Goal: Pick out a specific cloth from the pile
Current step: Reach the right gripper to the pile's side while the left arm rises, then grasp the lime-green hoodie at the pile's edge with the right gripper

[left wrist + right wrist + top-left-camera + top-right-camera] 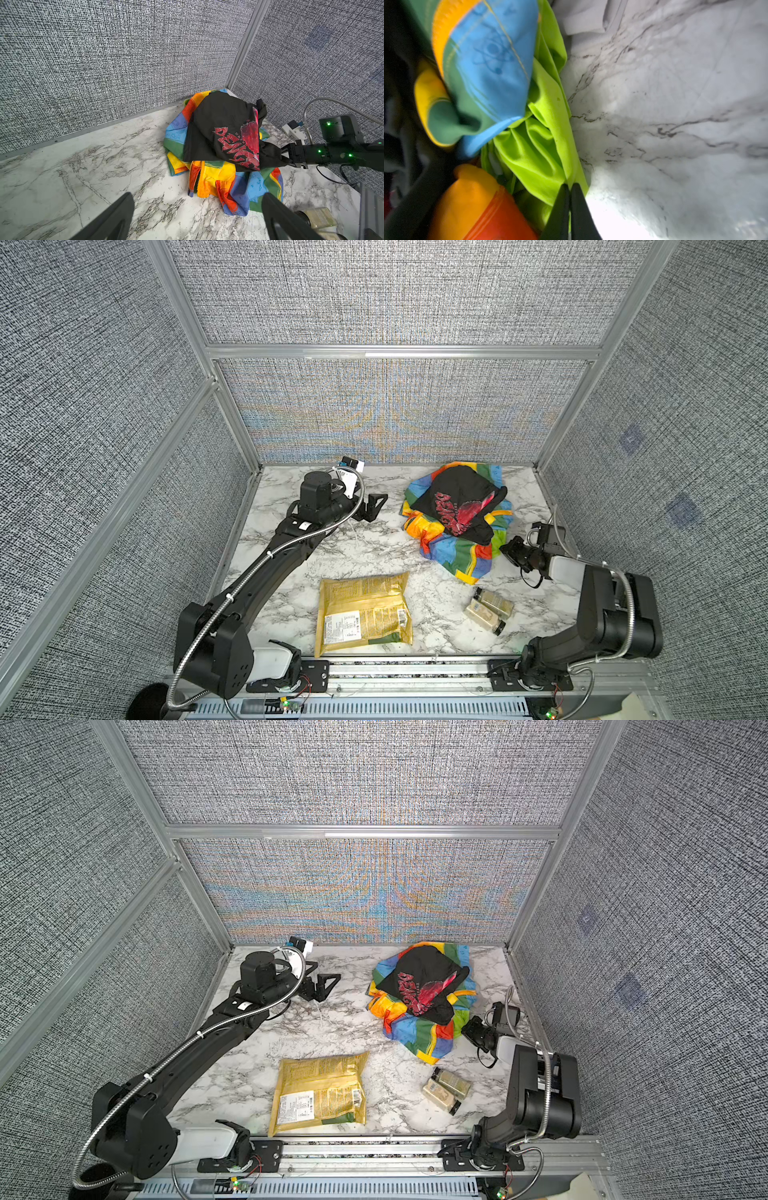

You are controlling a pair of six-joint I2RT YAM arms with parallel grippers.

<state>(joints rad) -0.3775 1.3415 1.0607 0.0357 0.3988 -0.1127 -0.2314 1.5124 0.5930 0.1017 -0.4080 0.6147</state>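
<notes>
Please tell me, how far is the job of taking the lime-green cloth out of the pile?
Done: the right tool has reached the pile and shut on an edge of the lime-green cloth. In hand: that pinch only; most of the cloth lies under the rainbow cloth. Left: pulling it free. The left tool waits open, apart from the pile.

Lime cloth (pixel 542 153) thin, satiny; table (pixel 675 104) glossy marble-look

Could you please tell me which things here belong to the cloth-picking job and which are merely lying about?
Job: lime-green cloth; pile; right end effector, shut on the cloth.
Lying about: yellow packet; two small bottles.
</notes>
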